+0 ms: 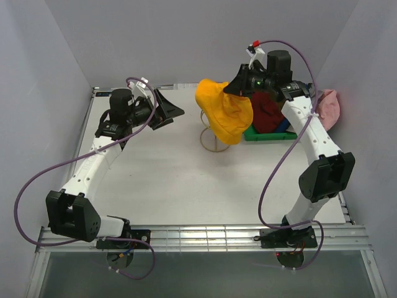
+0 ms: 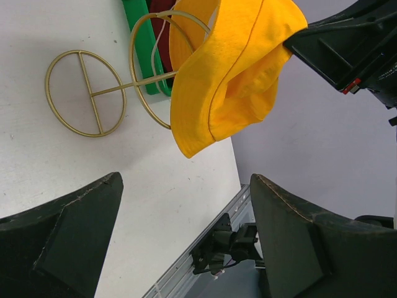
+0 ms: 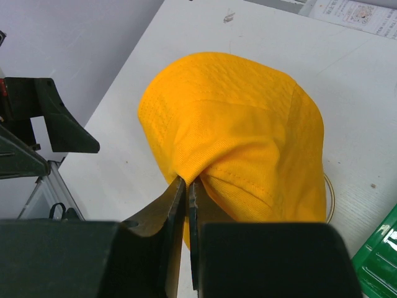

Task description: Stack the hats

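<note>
Hat (image 1: 226, 115), yellow, pinched between right fingers (image 3: 177, 208), over wire stand (image 2: 91, 95), left fingers (image 2: 291, 236) spread

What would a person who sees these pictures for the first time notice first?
The bright yellow hat stands out most: the shut right tool pinches it, and it hangs above the table by the gold wire stand. After that come the dark red hat in the green bin at the back right, and the left tool, wide open and holding nothing, on the left.
</note>
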Robot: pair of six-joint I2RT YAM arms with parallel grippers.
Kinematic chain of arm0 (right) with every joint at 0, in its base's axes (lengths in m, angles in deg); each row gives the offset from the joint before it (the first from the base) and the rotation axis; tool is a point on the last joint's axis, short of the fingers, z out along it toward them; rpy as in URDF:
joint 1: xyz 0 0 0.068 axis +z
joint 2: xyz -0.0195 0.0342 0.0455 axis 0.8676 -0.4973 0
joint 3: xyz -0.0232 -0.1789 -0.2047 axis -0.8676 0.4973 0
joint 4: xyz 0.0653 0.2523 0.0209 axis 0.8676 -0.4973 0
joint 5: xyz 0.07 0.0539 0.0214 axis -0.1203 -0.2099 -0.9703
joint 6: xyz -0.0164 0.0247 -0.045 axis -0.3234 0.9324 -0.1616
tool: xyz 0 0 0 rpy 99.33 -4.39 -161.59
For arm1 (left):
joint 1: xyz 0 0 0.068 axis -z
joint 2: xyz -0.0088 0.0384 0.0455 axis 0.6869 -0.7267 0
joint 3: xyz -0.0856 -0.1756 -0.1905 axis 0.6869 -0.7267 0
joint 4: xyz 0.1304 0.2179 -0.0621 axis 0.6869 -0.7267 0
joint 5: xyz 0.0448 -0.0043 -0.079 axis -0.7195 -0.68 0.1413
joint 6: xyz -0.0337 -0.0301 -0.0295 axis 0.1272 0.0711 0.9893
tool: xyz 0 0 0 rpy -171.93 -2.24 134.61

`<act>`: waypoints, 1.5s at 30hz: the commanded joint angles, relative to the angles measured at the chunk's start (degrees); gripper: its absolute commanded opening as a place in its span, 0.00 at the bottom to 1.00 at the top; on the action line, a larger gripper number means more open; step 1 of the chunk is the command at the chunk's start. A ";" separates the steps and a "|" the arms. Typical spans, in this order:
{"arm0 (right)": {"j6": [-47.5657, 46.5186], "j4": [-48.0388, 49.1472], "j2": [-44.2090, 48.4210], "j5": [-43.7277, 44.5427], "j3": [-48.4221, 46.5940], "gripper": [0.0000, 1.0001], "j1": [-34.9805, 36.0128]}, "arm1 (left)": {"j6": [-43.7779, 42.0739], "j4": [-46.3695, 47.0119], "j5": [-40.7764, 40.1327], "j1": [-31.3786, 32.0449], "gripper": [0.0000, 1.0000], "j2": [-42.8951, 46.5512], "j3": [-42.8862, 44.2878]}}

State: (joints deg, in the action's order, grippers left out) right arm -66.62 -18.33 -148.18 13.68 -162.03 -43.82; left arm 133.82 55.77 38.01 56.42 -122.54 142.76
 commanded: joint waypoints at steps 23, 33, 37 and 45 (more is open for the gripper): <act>-5.37 -1.45 -4.61 11.21 -4.60 0.28 8.25 | 5.81 11.53 -5.56 4.01 0.92 -17.59 4.29; -6.16 -2.95 -6.28 12.96 -5.82 0.35 8.34 | 7.74 17.07 -5.47 4.01 0.92 -21.20 5.60; -6.51 -4.52 -7.51 13.32 -7.58 0.38 8.25 | 8.88 19.70 -4.85 4.10 0.91 -22.78 5.95; -5.98 -4.97 -7.87 13.67 -8.90 0.40 8.42 | 11.61 22.70 -3.36 4.36 0.70 -26.47 6.22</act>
State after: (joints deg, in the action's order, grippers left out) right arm -72.21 -23.62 -156.33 26.84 -168.00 -35.73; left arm 144.35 76.04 33.47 60.44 -149.33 147.11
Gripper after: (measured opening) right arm 0.397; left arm 0.739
